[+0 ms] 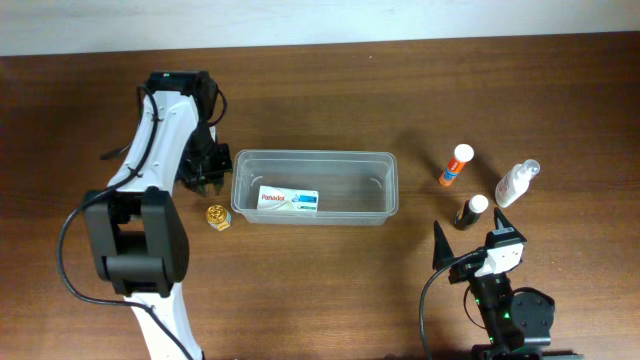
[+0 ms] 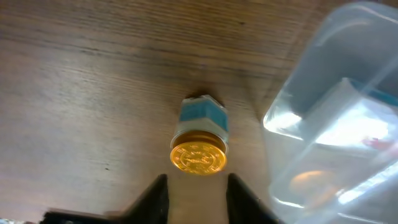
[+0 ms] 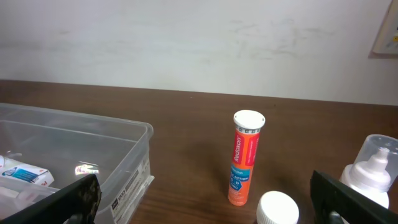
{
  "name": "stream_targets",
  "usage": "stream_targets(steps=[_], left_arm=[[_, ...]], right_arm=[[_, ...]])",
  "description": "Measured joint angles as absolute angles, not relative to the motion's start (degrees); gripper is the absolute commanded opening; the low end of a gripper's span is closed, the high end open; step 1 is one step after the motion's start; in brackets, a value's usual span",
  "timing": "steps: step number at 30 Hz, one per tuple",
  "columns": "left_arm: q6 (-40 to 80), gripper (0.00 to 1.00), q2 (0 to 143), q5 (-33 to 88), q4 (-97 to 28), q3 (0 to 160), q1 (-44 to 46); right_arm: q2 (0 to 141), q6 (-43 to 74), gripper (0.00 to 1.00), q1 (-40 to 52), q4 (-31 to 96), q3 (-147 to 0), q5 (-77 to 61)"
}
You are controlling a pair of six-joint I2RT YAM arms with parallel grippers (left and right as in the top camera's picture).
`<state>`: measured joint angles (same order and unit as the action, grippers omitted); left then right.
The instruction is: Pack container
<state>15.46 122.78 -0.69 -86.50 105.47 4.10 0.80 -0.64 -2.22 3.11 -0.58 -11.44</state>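
Left hand [image 2: 196, 190] parted, empty; gold-capped jar [image 2: 199, 146] just ahead (beside container [image 2: 305, 99]).

The clear plastic rectangular container [image 1: 315, 153] lies near the middle of the brown wooden table [image 1: 330, 90], its long sides parallel to the table's far edge. A flat white cardboard box [image 1: 289, 200] lies inside it, in the left half. A small gold-lidded jar [image 1: 219, 217] sits on the table outside the container, just beside its near left corner. Towards the table's right edge, apart from the container, three bottles stand close together. An orange tube with a white cap [image 1: 457, 165] is nearest the container, a white plastic spray bottle [image 1: 517, 182] is to its right, and a dark bottle with a white cap [image 1: 471, 211] is before and between them.
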Motion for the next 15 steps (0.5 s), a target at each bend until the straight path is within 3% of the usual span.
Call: stream_targets(steps=[5,10,13,15], left_arm=[[15.59,0.39,122.78,1.43,-83.72,102.21,2.24],[14.52,0.32,122.78,4.93,-80.86,97.06,1.32],[14.28,0.34,122.74,6.09,-78.76,94.76,1.39],[14.06,0.4,122.74,6.39,-77.38,93.51,1.41]], right_arm=[[0.8,-0.64,0.98,-2.22,3.11,-0.58,-11.44],[0.8,-0.67,0.99,-2.22,3.11,-0.58,-11.44],[0.8,-0.64,0.98,-2.22,3.11,-0.58,-11.44],[0.8,-0.64,0.99,-2.22,3.11,-0.58,-11.44]])
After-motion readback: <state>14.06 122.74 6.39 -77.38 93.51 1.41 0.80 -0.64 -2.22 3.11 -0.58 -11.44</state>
